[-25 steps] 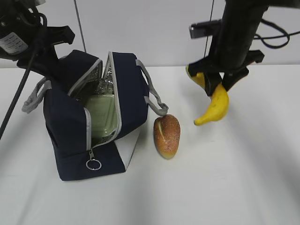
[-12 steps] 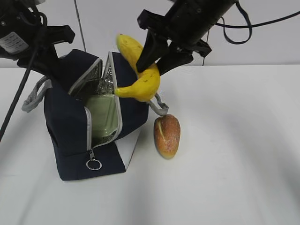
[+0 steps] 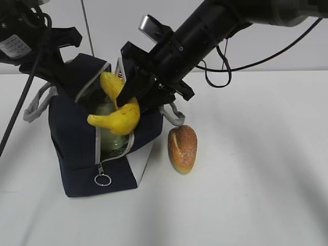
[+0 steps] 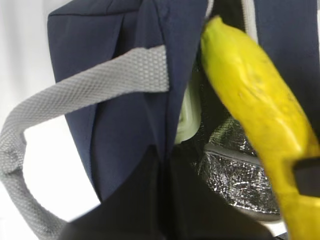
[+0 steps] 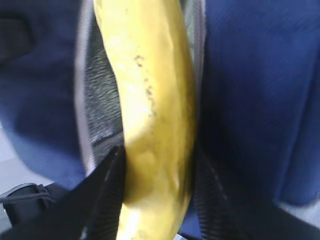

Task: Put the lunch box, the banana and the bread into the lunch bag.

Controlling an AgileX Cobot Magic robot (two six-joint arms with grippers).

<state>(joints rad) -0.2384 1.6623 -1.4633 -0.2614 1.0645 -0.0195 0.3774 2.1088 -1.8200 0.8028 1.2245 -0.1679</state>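
Note:
The navy lunch bag [image 3: 77,148] stands open at the left, its silvery lining [image 4: 235,175] showing. The lunch box's pale green lid [image 3: 111,141] lies inside it and also shows in the left wrist view [image 4: 189,112]. My right gripper [image 3: 134,97] grips the yellow banana [image 3: 119,110] and holds it across the bag's opening, tilted, with one end low inside. In the right wrist view the banana [image 5: 155,100] sits between the fingers [image 5: 107,185]. My left gripper [image 3: 64,77] is shut on the bag's left flap edge [image 4: 165,125]. The bread [image 3: 182,148] lies on the table right of the bag.
A grey strap handle [image 3: 36,107] hangs off the bag's left side, another [image 3: 171,115] on the right above the bread. The zipper's ring pull [image 3: 102,180] hangs at the bag's front. The white table [image 3: 256,179] stretches to the right.
My right arm has carried the banana from over the table's right side leftward into the bag's opening. The left gripper, bag and bread have not moved.

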